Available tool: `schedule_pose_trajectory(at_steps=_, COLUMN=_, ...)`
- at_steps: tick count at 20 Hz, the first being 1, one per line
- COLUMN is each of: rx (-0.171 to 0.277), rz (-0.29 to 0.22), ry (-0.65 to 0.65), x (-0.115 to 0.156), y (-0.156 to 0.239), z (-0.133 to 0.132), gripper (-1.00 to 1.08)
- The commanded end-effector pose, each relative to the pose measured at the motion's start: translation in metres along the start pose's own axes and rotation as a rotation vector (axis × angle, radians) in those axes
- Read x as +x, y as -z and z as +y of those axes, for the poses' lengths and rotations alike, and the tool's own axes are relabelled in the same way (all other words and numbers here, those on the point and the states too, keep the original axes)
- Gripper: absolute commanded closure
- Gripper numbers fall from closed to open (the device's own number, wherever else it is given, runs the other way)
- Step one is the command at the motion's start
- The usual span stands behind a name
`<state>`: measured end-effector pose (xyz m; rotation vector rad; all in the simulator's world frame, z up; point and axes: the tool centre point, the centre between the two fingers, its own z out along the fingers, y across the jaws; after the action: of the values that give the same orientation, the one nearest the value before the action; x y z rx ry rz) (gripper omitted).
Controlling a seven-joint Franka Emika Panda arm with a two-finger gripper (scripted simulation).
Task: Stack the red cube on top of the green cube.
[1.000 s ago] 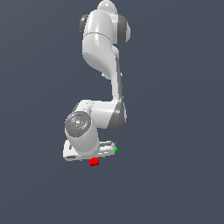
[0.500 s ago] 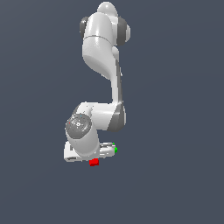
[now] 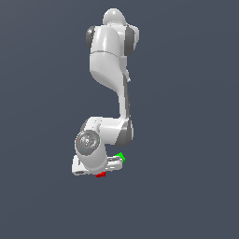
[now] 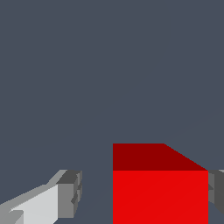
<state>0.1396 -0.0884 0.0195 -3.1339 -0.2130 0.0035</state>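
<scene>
The red cube (image 4: 159, 188) fills the near part of the wrist view and sits between my two fingers. One finger (image 4: 65, 194) stands a gap away from it, the other (image 4: 216, 188) is right beside its opposite face. My gripper (image 4: 143, 190) is open around the cube. In the exterior view the white hand (image 3: 93, 167) is low over the floor, and only a sliver of the red cube (image 3: 100, 174) shows under it. The green cube (image 3: 120, 156) sits just beyond the hand toward the exterior view's right, partly hidden by it.
The white arm (image 3: 112, 70) rises above the hand in the exterior view. The floor (image 3: 186, 140) is a plain dark grey surface with nothing else on it.
The hand has come down over the red cube, which shows less in the exterior view than before. The upper arm has stayed about as upright as before. Both cubes stay in place.
</scene>
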Motion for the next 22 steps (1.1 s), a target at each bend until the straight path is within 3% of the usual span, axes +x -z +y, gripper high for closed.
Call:
schedule_pose_trajectory(at_steps=1, rx=-0.001, rz=0.002, ry=0.0, x=0.001, y=-0.001, z=0.0, gripper=-0.92)
schedule_pose_trajectory(at_steps=3, rx=-0.001, rz=0.002, ry=0.0, x=0.002, y=0.0, z=0.0, gripper=-0.92)
schedule_pose_trajectory(at_steps=4, rx=-0.001, rz=0.002, ry=0.0, x=0.002, y=0.0, z=0.0, gripper=1.08)
schedule_pose_trajectory(at_steps=22, rx=0.0, rz=0.002, ry=0.0, x=0.001, y=0.018, z=0.0, gripper=1.08)
